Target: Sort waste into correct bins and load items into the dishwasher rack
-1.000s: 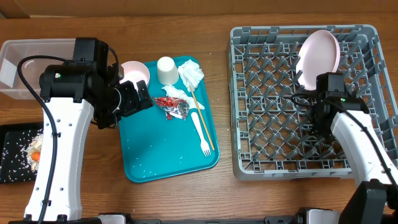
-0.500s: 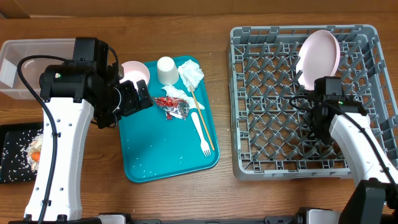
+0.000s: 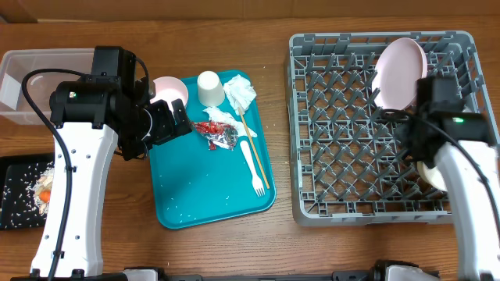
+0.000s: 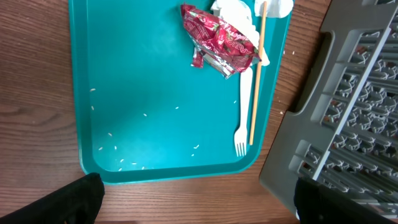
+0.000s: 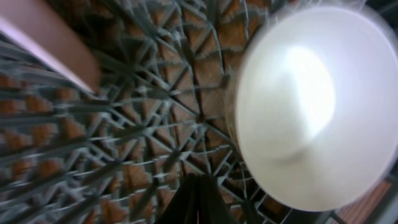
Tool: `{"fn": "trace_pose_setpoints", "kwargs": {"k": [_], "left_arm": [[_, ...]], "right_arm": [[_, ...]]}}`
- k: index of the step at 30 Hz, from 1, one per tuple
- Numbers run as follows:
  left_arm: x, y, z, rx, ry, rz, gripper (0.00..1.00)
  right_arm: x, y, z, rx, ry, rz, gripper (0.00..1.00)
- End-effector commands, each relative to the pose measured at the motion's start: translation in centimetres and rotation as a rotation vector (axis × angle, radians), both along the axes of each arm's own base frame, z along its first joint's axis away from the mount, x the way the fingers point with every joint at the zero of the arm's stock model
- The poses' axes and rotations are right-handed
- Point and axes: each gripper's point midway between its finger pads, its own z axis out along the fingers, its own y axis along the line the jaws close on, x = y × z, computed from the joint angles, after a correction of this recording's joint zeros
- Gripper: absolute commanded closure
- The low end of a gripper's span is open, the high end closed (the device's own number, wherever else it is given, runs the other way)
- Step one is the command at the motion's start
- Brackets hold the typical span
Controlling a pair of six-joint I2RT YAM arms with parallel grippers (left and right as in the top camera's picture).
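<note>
Left pincer wide over the tray, and the white bowl looks like my next grab!

The big square grey pegged plastic rack [image 3: 336, 117] sits right of the teal serving tray [image 3: 195, 179]. A round pale pink plate [image 3: 402, 70] stands in it, with a small white bowl [image 5: 311, 106] by my right pincer [image 5: 199, 199], which is pinched shut on nothing I can see. My left pincer [image 3: 173, 123] hangs spread wide over the tray's left side, so that's clearly the farther arm. The crumpled red-and-silver foil wrapper [image 4: 221, 43] lies to its right, mid-tray. The white plastic fork [image 4: 244, 112] and thin wooden chopstick [image 4: 256, 68] run lengthwise by the tray's right edge.
</note>
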Motion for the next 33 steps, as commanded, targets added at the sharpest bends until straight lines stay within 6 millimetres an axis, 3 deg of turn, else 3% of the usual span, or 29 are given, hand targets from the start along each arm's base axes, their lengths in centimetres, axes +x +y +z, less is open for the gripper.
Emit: {"fn": "trace_pose_setpoints", "kwargs": {"k": [1,2,4,9,10,12,13,14,20,28,33], "left_arm": [[-0.1,-0.1,-0.4,0.007,0.014,0.005,0.0],[-0.1,-0.1,-0.4,0.007,0.017,0.005,0.0],[-0.2,-0.1,-0.4,0.008,0.021,0.005,0.0],[-0.5,0.0,-0.5,0.009,0.031,0.005,0.0],[-0.5,0.0,-0.5,0.008,0.032,0.005,0.0],[-0.5,0.0,-0.5,0.008,0.031,0.005,0.0],[-0.5,0.0,-0.5,0.008,0.031,0.005,0.0],[-0.5,0.0,-0.5,0.008,0.031,0.005,0.0],[-0.5,0.0,-0.5,0.007,0.031,0.005,0.0],[-0.5,-0.1,-0.5,0.007,0.032,0.005,0.0],[-0.5,-0.1,-0.5,0.008,0.033,0.005,0.0]], "right_arm": [[0.2,-0.2,5.4,-0.013,-0.126,0.012,0.96],[-0.3,-0.6,6.6,-0.014,-0.141,-0.008,0.96],[-1.3,-1.9,7.1,-0.012,-0.139,-0.065,0.96],[-5.0,-6.4,6.0,0.016,-0.074,-0.288,0.86],[-5.8,-7.5,5.6,0.025,-0.062,-0.337,0.77],[-7.3,-9.3,4.9,0.055,-0.048,-0.417,0.43],[-7.8,-9.9,4.6,0.076,-0.043,-0.441,0.34],[-8.2,-10.4,4.2,0.099,-0.038,-0.457,0.32],[-8.7,-12.1,0.8,0.262,-0.015,-0.47,0.3],[-6.1,-10.7,-4.8,0.447,0.006,-0.337,0.3],[-6.0,-10.5,-5.7,0.464,0.016,-0.31,0.31]]}}
